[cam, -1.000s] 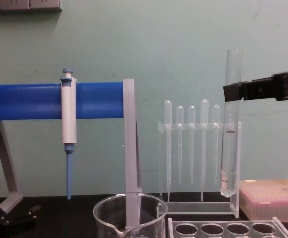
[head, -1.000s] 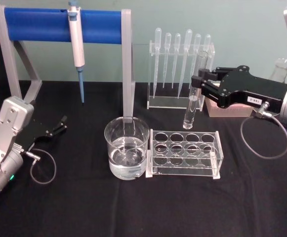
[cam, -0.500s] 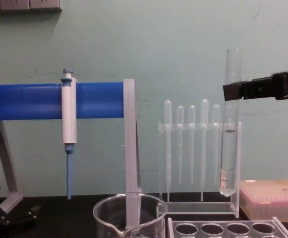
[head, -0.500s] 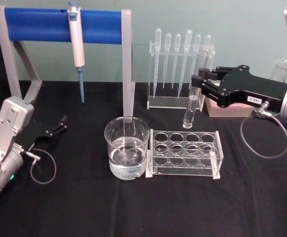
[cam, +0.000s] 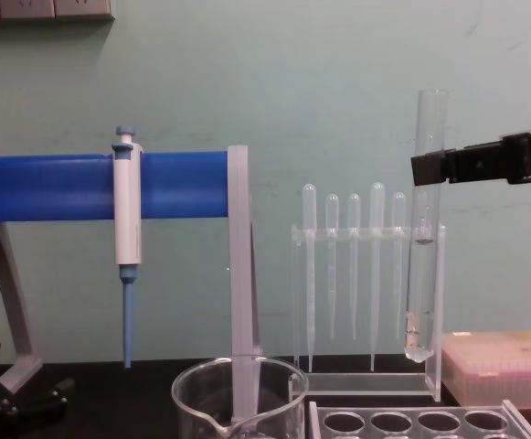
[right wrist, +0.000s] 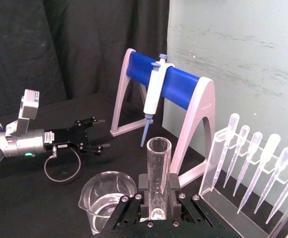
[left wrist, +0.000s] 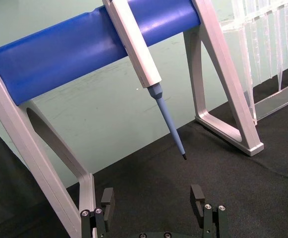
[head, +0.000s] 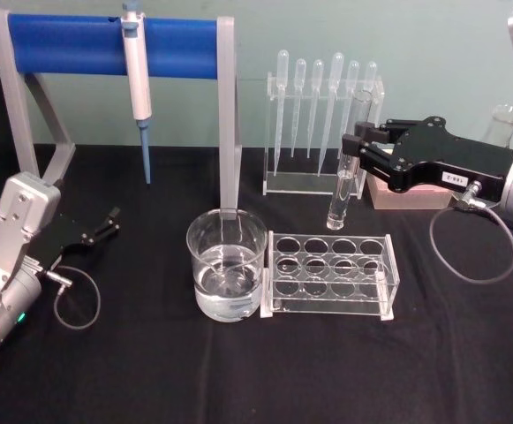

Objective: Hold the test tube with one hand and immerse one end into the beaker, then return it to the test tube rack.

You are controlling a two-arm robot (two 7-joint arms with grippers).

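Black cloth tabletop (head: 238, 380), pale green wall (cam: 292, 82) behind. At the back left we see a grey-legged stand w/ blue bar (head: 71, 44) carrying a white-and-blue pipettor (head: 136, 79). Back centre is a clear stand of plastic pipettes (head: 322, 115), w/ a pink box (cam: 503, 364) to its right.

The wide clear glass beaker (head: 227, 265), part-filled w/ clear liquid, sits mid-table just beside the left end of the clear acrylic test tube rack (head: 331, 276). One stand leg is right behind the beaker.

The right black two-finger gripper (head: 354, 148) is clamped on the long clear glass test tube (head: 337, 203), gripping its upper part. The tube is upright in the air, round bottom higher than the rack top and about level w/ the rack's back edge in the head view.

The left gripper (head: 106, 223) is parked low at left, fingers (left wrist: 198, 196) wide apart.

Open cloth runs along the front edge, and btwn the left gripper and the beaker.
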